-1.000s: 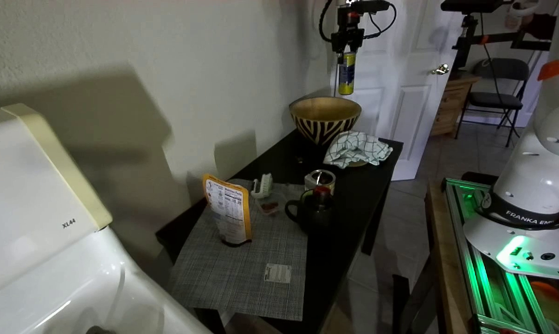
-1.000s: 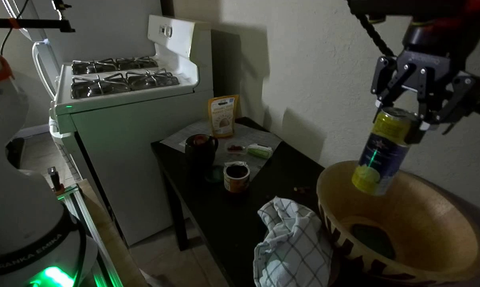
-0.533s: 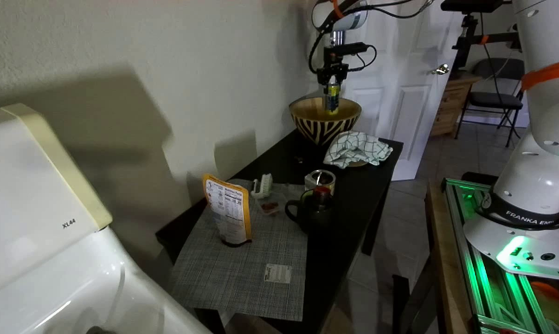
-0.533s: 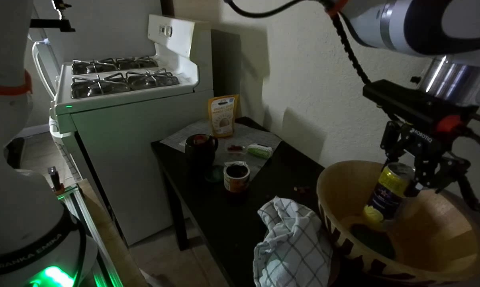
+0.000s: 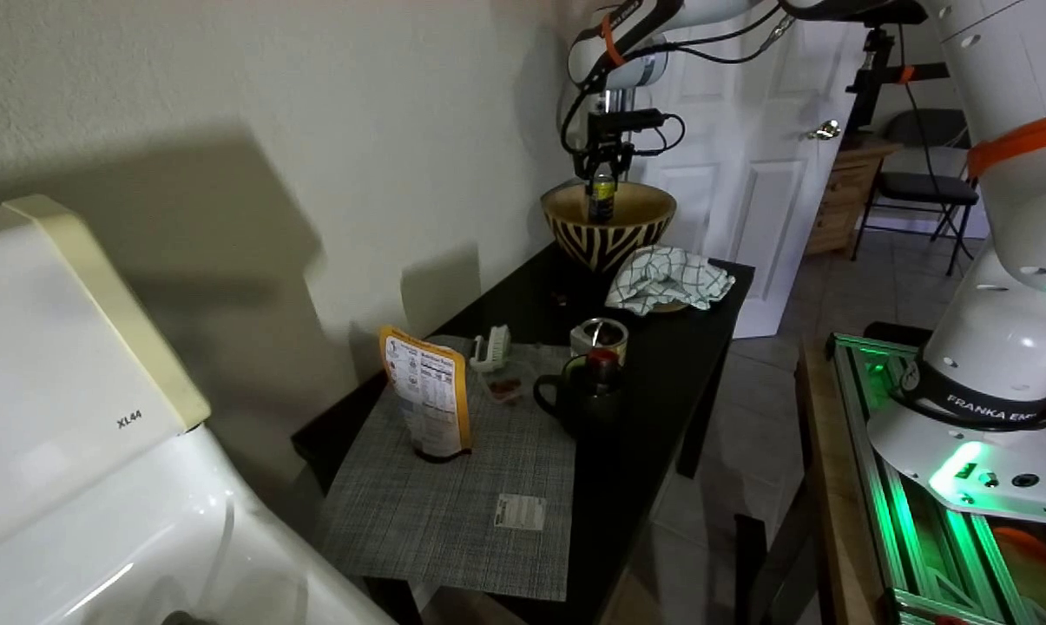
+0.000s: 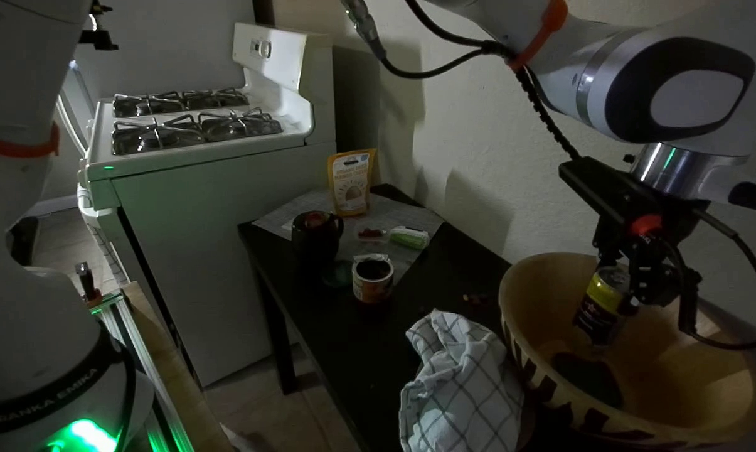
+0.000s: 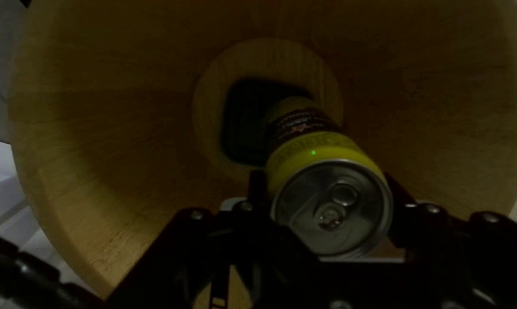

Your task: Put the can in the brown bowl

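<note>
Can (image 6: pixel 596 312): hung in the mouth of the brown bowl (image 6: pixel 697 376), lower right of an exterior view.
Gripper (image 7: pixel 327 193): was clamped on the can, lower centre of the wrist view.
Cloth (image 6: pixel 462 389): lay beside the bowl.

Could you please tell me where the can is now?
In the wrist view, the can is right of centre, held by the gripper, within the outline of the brown bowl. In an exterior view, it is to the right of the checked cloth.
</note>
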`<control>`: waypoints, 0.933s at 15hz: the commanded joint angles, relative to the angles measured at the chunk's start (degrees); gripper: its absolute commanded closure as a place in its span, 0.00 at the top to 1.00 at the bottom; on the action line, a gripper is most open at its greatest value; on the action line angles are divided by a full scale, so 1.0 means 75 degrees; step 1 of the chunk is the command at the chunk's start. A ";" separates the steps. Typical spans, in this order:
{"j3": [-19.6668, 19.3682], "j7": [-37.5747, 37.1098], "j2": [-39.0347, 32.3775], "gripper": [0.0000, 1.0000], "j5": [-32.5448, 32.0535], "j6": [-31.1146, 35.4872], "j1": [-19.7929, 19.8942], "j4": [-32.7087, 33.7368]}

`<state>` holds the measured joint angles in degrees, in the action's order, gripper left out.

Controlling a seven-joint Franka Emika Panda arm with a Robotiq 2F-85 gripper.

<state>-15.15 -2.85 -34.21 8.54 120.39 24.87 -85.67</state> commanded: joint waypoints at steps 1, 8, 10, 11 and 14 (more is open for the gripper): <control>-0.0055 -0.0527 0.0022 0.38 0.0084 0.0510 0.0004 -0.0158; -0.0087 -0.1097 -0.0556 0.38 0.0101 0.0742 0.0035 -0.0074; -0.0089 -0.1186 -0.0693 0.38 0.0114 0.0888 0.0041 -0.0065; -0.0103 -0.1228 -0.0723 0.38 0.0108 0.0932 0.0045 -0.0025; -0.0114 -0.1268 -0.0569 0.94 0.0100 0.0851 0.0057 -0.0079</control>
<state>-15.89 -11.53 -38.77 8.54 126.01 25.11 -85.97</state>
